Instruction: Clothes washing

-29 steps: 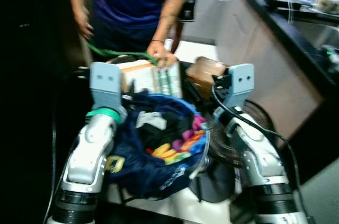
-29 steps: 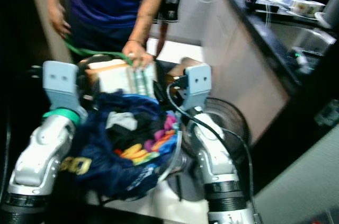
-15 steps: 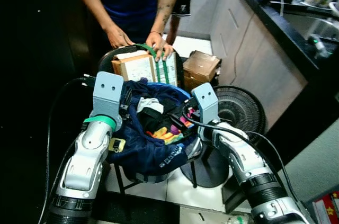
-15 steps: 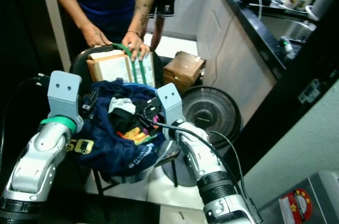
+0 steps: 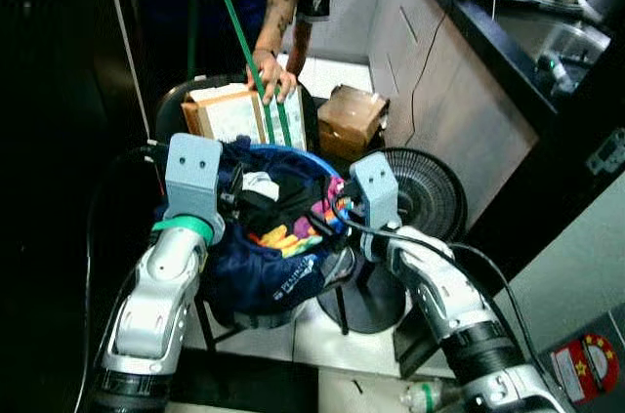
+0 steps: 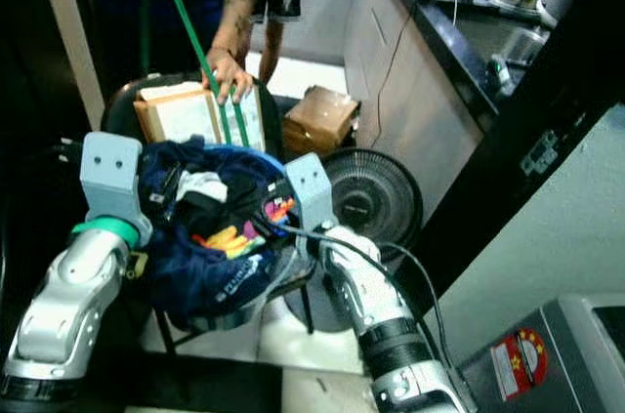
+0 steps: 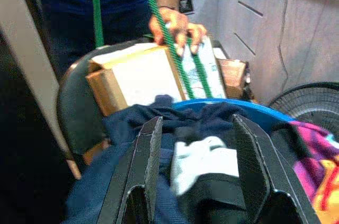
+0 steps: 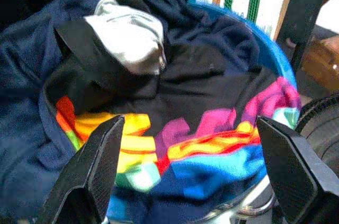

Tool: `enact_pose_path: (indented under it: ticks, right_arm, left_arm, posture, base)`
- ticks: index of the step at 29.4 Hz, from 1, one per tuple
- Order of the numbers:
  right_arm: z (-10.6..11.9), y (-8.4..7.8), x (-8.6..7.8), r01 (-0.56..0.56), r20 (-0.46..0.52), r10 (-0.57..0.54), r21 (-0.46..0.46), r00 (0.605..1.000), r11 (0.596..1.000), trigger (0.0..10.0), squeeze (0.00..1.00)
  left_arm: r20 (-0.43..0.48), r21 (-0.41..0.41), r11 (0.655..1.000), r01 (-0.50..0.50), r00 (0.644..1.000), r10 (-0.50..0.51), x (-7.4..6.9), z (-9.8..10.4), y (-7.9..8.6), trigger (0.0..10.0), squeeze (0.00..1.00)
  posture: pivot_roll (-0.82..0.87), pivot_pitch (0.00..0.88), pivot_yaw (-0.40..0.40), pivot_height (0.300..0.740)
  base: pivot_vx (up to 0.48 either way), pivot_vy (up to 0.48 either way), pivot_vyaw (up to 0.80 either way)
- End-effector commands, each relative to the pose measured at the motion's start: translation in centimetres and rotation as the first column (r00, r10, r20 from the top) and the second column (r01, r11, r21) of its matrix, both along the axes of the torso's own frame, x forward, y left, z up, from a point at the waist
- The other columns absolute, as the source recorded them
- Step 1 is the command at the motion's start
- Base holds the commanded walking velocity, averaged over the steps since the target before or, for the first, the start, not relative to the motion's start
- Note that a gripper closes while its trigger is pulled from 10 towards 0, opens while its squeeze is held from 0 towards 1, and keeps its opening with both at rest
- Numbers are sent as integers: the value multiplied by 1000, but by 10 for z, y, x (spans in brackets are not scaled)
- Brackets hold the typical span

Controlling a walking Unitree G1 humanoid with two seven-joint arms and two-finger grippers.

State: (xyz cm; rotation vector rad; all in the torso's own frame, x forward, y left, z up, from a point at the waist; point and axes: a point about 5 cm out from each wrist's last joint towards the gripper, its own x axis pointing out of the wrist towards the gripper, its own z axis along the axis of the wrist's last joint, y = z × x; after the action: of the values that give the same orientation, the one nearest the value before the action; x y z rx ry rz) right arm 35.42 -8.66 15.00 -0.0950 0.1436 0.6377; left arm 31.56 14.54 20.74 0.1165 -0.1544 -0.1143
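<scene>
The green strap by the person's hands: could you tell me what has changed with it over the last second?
One of the person's hands has lifted off the box and now pulls the green strap up taut; the other hand stays on the box. The left gripper and right gripper still flank the blue basin of clothes.

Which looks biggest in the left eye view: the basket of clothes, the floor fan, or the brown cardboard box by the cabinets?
1. Basket of clothes, largest, though it is also nearest the camera.
2. Floor fan, partly hidden behind the right arm.
3. Brown cardboard box, smallest; it also sits farthest back.
</scene>
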Motion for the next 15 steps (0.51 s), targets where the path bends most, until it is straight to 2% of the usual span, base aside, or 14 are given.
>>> enact_pose_path:
  ticks: [1, 11, 15]
  right_arm:
    - [-8, 2, 3, 10, -40, -10, -15, 999, 1000, 10000, 1000]
    - [-1, 10, 11, 27, -32, -27, 12, 999, 1000, 10000, 1000]
    - [13, 10, 14, 39, 27, -43, 108, 999, 993, 10000, 1000]
  left_arm:
    - [-2, -9, 1000, 30, 1000, -30, -1, 0, -6, 10000, 0]
    - [-17, -24, 999, 32, 999, -33, -3, -1, -6, 10000, 0]
    - [-20, -29, 999, 25, 999, -26, -3, 0, -5, 10000, 0]
  posture:
    - [20, 47, -76, 740]
    - [21, 73, -80, 740]
    - [23, 79, -82, 740]
  base:
    - [0, 0, 0]
    - [0, 0, 0]
    - [0, 0, 0]
